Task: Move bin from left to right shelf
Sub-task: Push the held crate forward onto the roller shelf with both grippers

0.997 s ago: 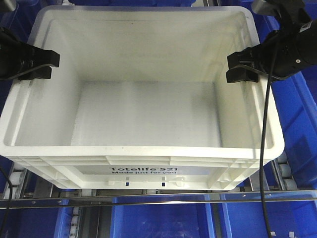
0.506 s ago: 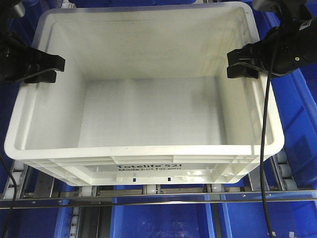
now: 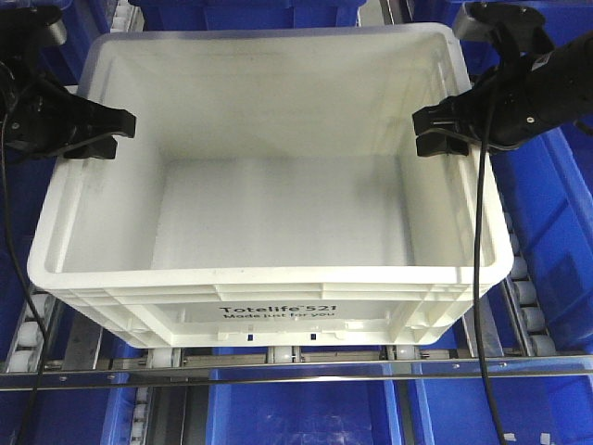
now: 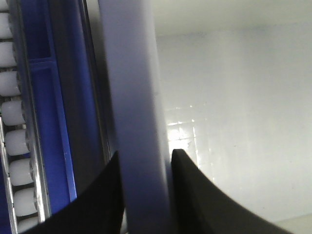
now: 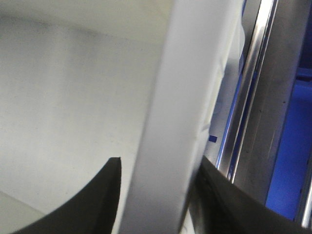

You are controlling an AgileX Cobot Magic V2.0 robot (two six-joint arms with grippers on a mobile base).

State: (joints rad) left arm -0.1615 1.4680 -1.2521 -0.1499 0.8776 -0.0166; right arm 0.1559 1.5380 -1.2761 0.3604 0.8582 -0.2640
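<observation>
Bin, empty white tote, sits on roller rack betw. blue bins. Left gripper & right gripper jaws pinch opposite side rims. Likely light, stiff, smooth plastic; rim hold suits.

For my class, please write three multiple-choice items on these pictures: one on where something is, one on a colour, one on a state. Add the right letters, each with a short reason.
1. Where does the left hand grip the white bin?
A. on its side wall rim
B. on its printed front
C. on its floor

2. What colour are the bins around the white one?
A. red
B. blue
C. green

3. What is inside the white bin?
A. boxes
B. water
C. nothing

Answers:
1 A: the left wrist view shows the rim between the two fingers.
2 B: blue plastic shows on every side.
3 C: the front view shows a bare white floor.

The right hand grips the opposite rim.
</observation>
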